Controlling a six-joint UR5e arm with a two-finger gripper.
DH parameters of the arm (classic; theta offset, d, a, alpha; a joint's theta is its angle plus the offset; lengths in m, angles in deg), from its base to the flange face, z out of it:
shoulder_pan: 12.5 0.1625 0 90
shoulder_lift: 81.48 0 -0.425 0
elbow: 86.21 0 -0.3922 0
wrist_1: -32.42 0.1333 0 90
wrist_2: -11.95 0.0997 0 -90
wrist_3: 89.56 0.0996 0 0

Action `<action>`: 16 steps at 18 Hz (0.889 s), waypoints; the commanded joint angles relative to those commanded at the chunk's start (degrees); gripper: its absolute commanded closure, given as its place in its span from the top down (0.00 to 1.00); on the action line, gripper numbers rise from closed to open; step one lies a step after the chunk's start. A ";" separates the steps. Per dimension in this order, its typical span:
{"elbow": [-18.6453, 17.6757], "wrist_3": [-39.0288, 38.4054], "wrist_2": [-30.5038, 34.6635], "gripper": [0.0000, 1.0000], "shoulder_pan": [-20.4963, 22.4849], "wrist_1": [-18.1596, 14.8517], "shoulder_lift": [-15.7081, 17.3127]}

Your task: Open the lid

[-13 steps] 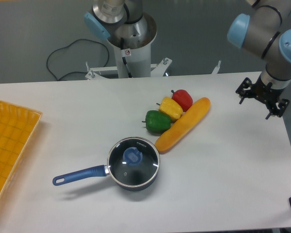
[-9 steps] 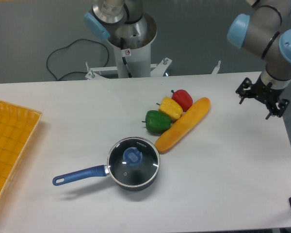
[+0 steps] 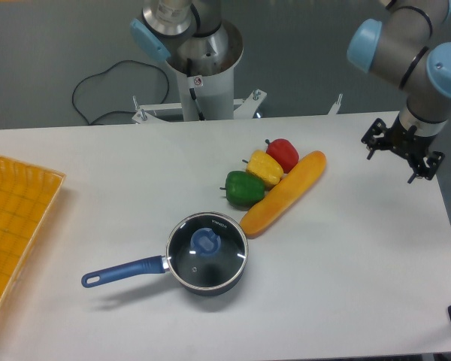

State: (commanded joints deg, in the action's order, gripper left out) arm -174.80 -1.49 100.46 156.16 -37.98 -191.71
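A: Fixed camera, single view. Where is the black two-finger pincer point(image 3: 402, 155)?

B: Over the far right edge of the white table point(image 3: 346, 263), hanging from the grey arm with light-blue joint caps point(image 3: 406, 53). Against the picture half a second back it has shifted slightly left and a little up; the arm's blue caps moved the same way.

A: Jaw state?

B: Fingers look spread, with nothing between them. Small at this size, so I read it as apart.

A: The task item?

B: The round clear glass lid with thin metal rim and blue centre knob point(image 3: 207, 249) sits flat on the dark blue saucepan with long blue handle point(image 3: 128, 269), well apart from the pincer, down and to its left in the picture. No change from the earlier pictures.

A: Anything between?

B: A long orange squash-shaped piece point(image 3: 284, 193) lies diagonally, its lower end just beside the pan rim. Green pepper point(image 3: 244, 188), yellow pepper point(image 3: 264, 168) and red pepper point(image 3: 283, 154) cluster against it. All unmoved. A yellow gridded tray point(image 3: 15, 218) is at the far left edge.
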 joint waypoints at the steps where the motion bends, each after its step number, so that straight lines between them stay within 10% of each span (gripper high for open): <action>1: -1.23 -0.17 0.09 1.00 0.09 0.79 0.97; 16: -6.60 -17.83 -3.23 1.00 -6.23 2.03 5.54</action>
State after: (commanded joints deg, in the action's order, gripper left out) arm -181.39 -19.32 97.23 149.93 -35.95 -186.16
